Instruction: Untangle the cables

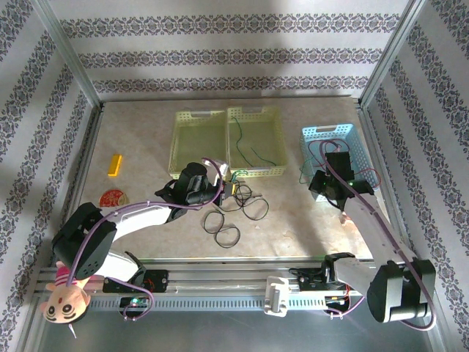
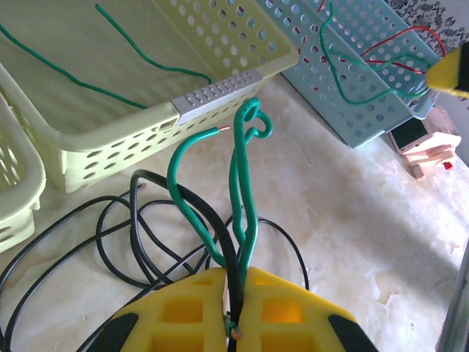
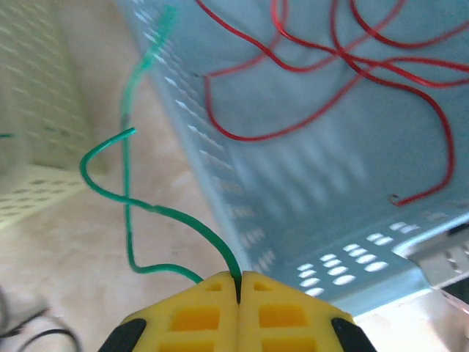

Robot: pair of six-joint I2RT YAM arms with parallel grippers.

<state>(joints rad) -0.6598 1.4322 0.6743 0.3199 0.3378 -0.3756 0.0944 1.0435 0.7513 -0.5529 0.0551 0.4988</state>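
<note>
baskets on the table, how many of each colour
pale yellow baskets: 2
blue basket: 1
total: 3

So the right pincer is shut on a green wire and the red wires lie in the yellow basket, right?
Not quite. The red wires lie in the blue basket, as the right wrist view shows. The right pincer is indeed shut on a green wire.
</note>
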